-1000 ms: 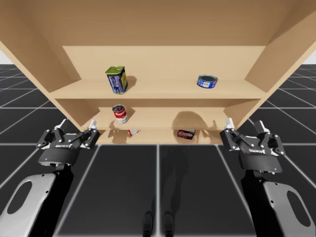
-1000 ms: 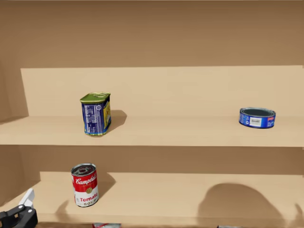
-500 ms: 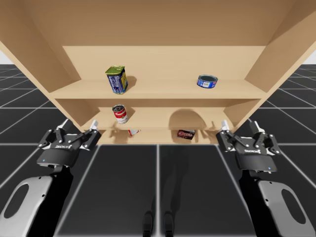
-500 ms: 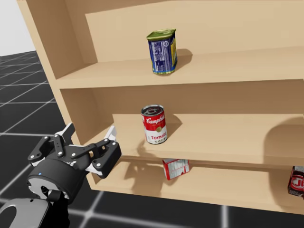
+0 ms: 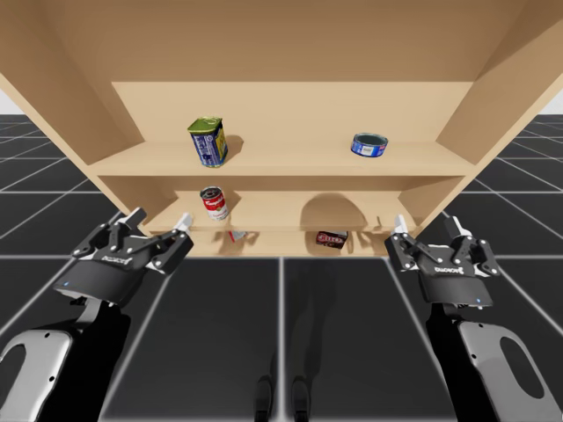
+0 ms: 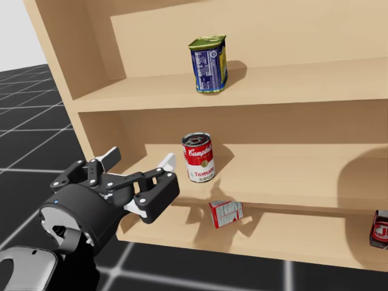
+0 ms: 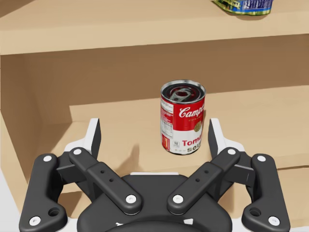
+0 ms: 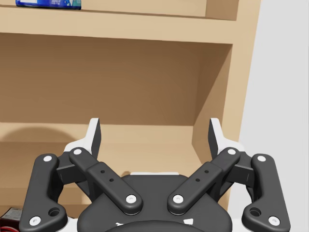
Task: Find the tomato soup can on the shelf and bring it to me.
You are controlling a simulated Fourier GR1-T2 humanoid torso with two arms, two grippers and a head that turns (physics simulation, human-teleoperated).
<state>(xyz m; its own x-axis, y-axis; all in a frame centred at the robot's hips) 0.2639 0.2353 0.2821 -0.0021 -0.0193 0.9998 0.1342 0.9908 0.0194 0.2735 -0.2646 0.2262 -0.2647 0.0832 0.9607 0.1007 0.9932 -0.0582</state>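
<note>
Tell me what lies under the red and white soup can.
The red and white can stands on the middle shelf. On the bottom shelf below lies a small red and white box, tilted. My left hand covers that shelf's left end.

Shelf [image 5: 281, 158]: pale wood-look boards, smooth, matt.
Tomato soup can [image 7: 182, 117]: shiny metal lid, smooth red-and-white label wrap.
Blue rectangular can [image 6: 208, 63]: dull gold metal lid, printed wrap, slight gloss.
Left pincer [image 7: 154, 133], right pincer [image 8: 154, 133]: matt black links, pale rivets, white-tipped.
Floor [image 5: 334, 334]: dark, smooth panels.
</note>
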